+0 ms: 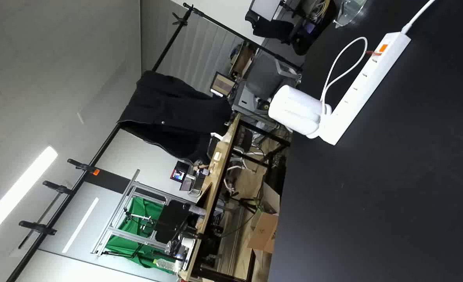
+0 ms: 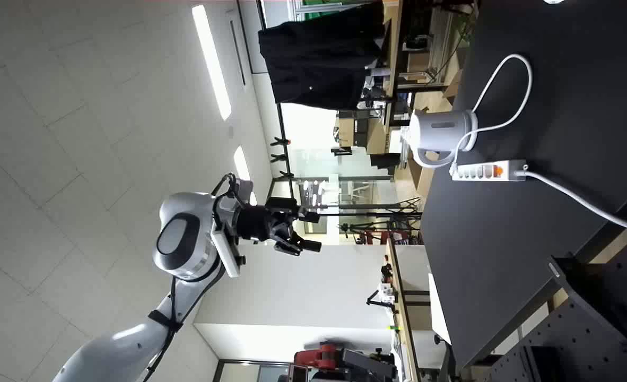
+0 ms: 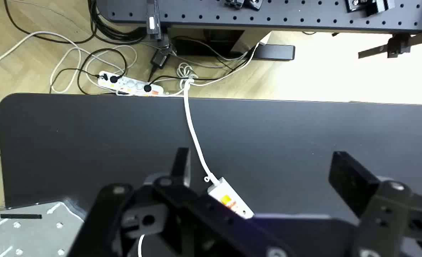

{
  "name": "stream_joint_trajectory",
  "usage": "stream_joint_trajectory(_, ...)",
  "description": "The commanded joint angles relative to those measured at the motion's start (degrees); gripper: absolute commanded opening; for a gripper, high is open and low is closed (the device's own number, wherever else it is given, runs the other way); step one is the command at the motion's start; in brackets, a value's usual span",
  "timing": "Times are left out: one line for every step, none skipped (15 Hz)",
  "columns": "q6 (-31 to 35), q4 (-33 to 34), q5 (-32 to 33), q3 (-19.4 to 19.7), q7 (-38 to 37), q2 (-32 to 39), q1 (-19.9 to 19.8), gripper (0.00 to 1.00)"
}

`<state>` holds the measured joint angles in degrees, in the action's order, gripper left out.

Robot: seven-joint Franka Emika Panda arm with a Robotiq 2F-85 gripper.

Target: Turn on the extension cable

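The extension cable is a long narrow white power strip [image 1: 357, 98] lying on the black table. It also shows in an exterior view [image 2: 480, 176], with its orange switch [image 2: 497, 171] near the end where the thick white cord leaves. In the wrist view the switch end of the strip [image 3: 237, 205] shows between the fingers, and the rest is hidden behind the gripper. My gripper [image 2: 311, 231] is high above the table, well apart from the strip. In the wrist view the gripper's fingers [image 3: 266, 171] are wide apart with nothing between them.
A white kettle [image 2: 443, 132] stands beside the strip's far end, its thin cord looping to a plug there. The thick cord [image 3: 195, 137] runs over the table edge. Another power strip [image 3: 130, 85] lies on the floor. A black perforated platform [image 3: 304, 16] faces the table.
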<state>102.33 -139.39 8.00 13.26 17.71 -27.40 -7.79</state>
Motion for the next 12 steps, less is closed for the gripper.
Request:
stream_joint_trajectory(-0.01, 0.03, -0.08, -0.15, 0.05, 0.04, -0.16, 1.0)
stream_joint_trajectory(0.03, 0.04, -0.08, -0.15, 0.05, 0.03, -0.16, 1.0)
stream_joint_trajectory(0.05, 0.04, -0.08, -0.15, 0.05, 0.03, -0.16, 1.0)
stream_joint_trajectory(0.05, 0.04, -0.08, -0.15, 0.05, 0.03, -0.16, 1.0)
stream_joint_trajectory(0.06, 0.04, -0.08, -0.15, 0.05, 0.03, -0.17, 1.0)
stream_joint_trajectory(0.06, 0.04, -0.08, -0.15, 0.05, 0.03, -0.17, 1.0)
stream_joint_trajectory(0.06, 0.04, -0.08, -0.15, 0.06, 0.03, -0.16, 1.0)
stream_joint_trajectory(0.06, 0.04, -0.08, -0.15, 0.06, 0.03, -0.17, 1.0)
stream_joint_trajectory(0.06, 0.04, -0.08, -0.15, 0.06, 0.03, -0.17, 1.0)
stream_joint_trajectory(0.06, 0.04, -0.08, -0.15, 0.06, 0.03, -0.17, 1.0)
stream_joint_trajectory(3.67, -0.59, 0.63, -0.42, -1.97, 0.12, -0.72, 1.0)
stream_joint_trajectory(6.12, -0.41, 0.45, -0.21, -2.52, 1.4, -0.83, 1.0)
